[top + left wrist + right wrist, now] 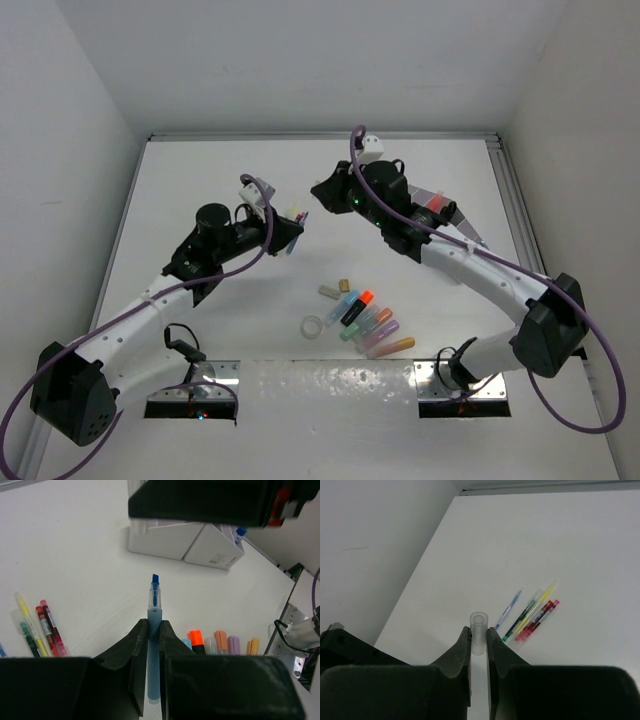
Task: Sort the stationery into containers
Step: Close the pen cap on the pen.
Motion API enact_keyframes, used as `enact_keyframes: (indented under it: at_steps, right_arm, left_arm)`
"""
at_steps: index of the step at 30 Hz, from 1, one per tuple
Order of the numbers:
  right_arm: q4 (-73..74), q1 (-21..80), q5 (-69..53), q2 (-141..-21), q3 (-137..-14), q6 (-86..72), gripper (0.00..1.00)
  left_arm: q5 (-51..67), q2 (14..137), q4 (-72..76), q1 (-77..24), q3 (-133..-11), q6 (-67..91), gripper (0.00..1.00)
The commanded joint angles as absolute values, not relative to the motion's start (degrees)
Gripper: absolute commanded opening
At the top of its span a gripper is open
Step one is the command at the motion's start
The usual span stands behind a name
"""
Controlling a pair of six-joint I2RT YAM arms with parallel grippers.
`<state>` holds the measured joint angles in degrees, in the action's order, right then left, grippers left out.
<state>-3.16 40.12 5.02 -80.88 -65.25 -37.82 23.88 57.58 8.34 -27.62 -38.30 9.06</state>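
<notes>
L hand: left gripper (pixel 153 626) clamped on blue highlighter (pixel 154 614), held above table (pixel 200 180), chisel tip bare, pointing twd organizer (pixel 165 542).
R hand: right gripper (pixel 479 634) pinched a clear cap (pixel 479 621), a small see-through tube, prob. that marker's.
Progress: early, by my read; a blue pen end (pixel 240 532) poked from one compartment, most else unsorted.
Left to do: pastel highlighters (pixel 368 318) in a row, tape ring (pixel 313 326), erasers (pixel 329 291), thin pens (pixel 530 612), all loose on table.
Materials: organizer pale matte plastic, boxy, straight-walled; blue highlighter long and slim, barrel translucent nr tip; thin pens slim, glossy; tape ring a clear hoop; erasers small beige blocks; table flat, white.
</notes>
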Motion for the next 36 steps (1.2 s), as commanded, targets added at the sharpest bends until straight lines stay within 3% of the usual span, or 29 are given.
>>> enact_keyframes:
  at_steps: [1, 36]
  right_arm:
    - [-10.2, 41.7, 7.0, -81.3, -64.4, -39.8, 0.0]
    - [-15.4, 44.7, 8.7, -77.7, -60.4, -41.9, 0.0]
  left_arm:
    - [25.3, 56.0, 15.1, -27.2, -38.2, 12.4, 0.0]
    - [17.9, 57.5, 14.9, -27.5, -38.0, 15.3, 0.0]
